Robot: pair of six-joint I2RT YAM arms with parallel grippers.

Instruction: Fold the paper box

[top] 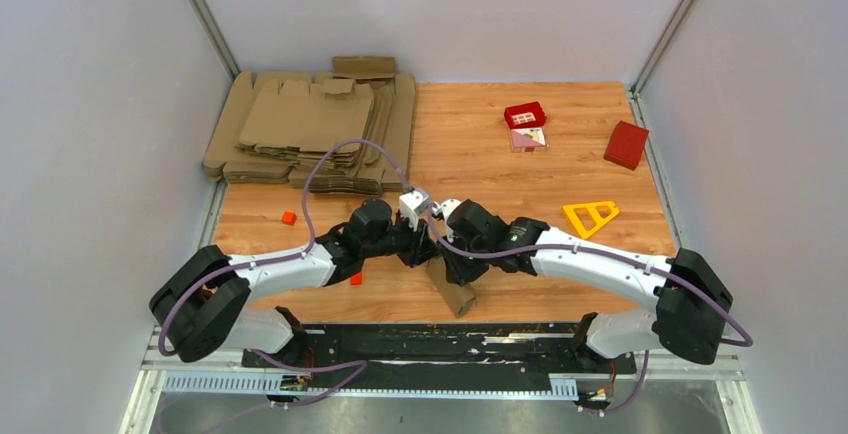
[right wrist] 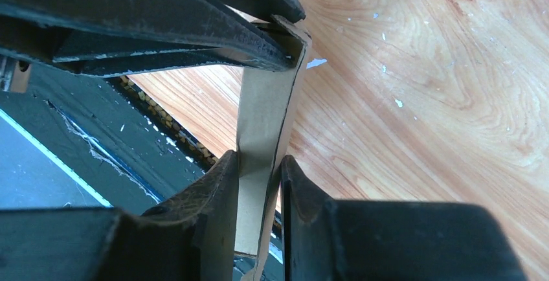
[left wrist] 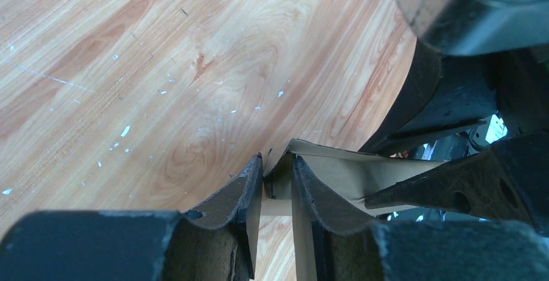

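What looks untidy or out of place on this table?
The pile of cardboard blanks at the far left is splayed unevenly, not squared. An orange block and a red block lie loose near the left arm.

Inspection findings. The paper box [right wrist: 262, 119] was plain brown cardboard, matt, with a paler raw cut edge. The worktop [top: 480, 154] was wood-grain, smooth with a faint sheen, marked by small white flecks and fine scratches. The fingers of the left gripper [left wrist: 275, 164] and right gripper [right wrist: 259, 161] were black and matt, with rough, scuffed faces. The left arm's shell [top: 290, 266] was smooth white plastic. The stack of blanks [top: 310, 129] at the far left corner was matt cardboard. The red box [top: 626, 144] near the right edge looked matt. The yellow triangle [top: 590, 207] looked like smooth plastic.
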